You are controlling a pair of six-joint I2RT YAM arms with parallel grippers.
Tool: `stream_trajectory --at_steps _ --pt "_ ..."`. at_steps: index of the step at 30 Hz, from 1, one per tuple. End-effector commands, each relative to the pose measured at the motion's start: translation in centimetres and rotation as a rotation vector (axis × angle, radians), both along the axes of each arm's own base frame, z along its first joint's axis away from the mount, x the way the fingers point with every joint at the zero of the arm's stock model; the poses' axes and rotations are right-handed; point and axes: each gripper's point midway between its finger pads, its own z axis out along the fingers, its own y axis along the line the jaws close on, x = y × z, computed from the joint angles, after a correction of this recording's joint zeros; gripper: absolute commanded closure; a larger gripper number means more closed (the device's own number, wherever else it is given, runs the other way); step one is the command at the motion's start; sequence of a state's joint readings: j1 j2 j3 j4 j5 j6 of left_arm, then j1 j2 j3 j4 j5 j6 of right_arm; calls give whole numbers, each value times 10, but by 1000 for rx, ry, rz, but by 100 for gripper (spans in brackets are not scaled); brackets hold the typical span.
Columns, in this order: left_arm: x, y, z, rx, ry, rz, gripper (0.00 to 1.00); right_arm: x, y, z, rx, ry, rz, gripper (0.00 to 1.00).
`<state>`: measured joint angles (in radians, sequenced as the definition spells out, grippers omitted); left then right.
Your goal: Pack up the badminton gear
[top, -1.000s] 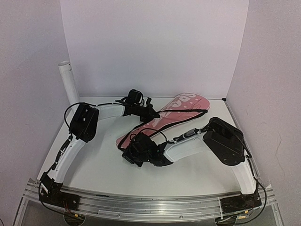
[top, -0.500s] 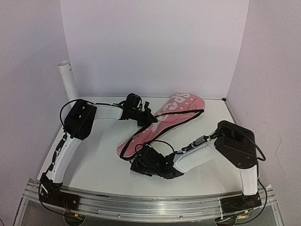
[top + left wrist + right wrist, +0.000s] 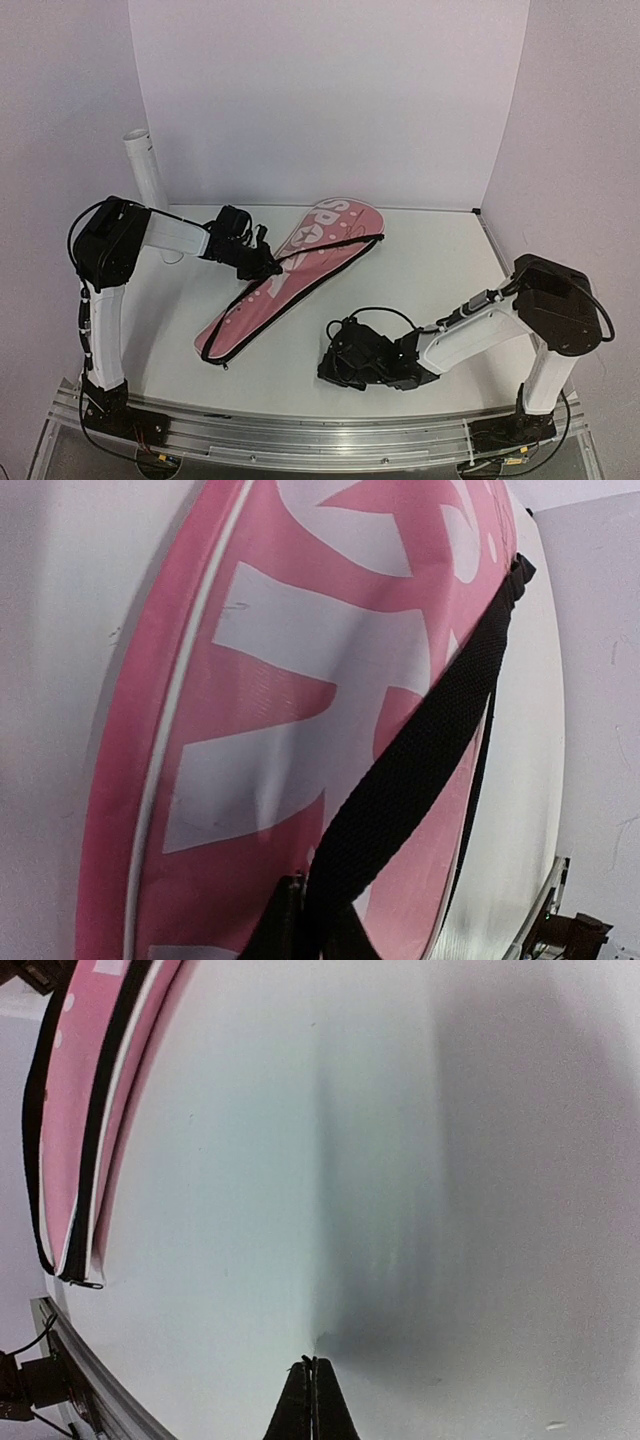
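White table [image 3: 440,260] serves as floor of small enclosure, surface matte, faint specks visible in right wrist view. 3 walls close it in: white back panel [image 3: 330,100] standing along far edge, pale lilac left wall [image 3: 50,130], pale lilac right wall [image 3: 590,140] marked by hairline scratches. Small dark tab [image 3: 475,211] at far right corner. Aluminium rail [image 3: 320,428] runs full width of near edge. Light even and diffuse; soft grey shadows on tabletop, broad darker band in right wrist view.

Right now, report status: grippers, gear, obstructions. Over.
Left gripper shut on black strap of pink bag. Right gripper shut, over table. Rackets, shuttlecocks not in view.
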<state>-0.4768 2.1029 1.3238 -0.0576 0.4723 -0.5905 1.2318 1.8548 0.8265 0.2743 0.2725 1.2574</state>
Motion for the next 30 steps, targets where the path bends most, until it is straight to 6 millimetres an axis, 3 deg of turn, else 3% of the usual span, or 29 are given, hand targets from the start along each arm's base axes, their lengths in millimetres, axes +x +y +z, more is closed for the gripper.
stream_trajectory --at_steps 1,3,7,9,10,11,12,15,19,22,25,30 --pt "-14 -10 10 11 -12 -119 90 7 23 42 102 4 93 100" --pt "-17 -16 18 10 -42 -194 99 26 24 58 134 -12 99 89" --pt "-27 -24 15 23 -30 -318 100 85 10 106 159 -151 79 58" --pt "-31 -23 7 31 -5 -328 100 115 -15 120 153 -163 -11 45" --pt "-32 -24 6 26 -8 -330 100 129 -31 120 147 -139 -99 26" --pt "-33 -24 6 20 -15 -333 100 141 -48 119 136 -121 -173 16" --pt "-33 -26 8 13 -34 -337 100 151 -60 117 125 -115 -237 12" --pt "-31 -33 16 3 -98 -361 100 179 -72 112 75 -129 -314 11" --pt "-22 -39 19 14 -144 -383 100 217 -66 84 93 -37 -335 16" --pt "-19 -41 18 23 -159 -396 100 235 -66 62 100 18 -360 23" --pt "-20 -42 17 16 -156 -401 100 239 -62 52 109 58 -365 29" --pt "-16 -46 16 3 -118 -389 100 221 -75 54 105 100 -406 29"
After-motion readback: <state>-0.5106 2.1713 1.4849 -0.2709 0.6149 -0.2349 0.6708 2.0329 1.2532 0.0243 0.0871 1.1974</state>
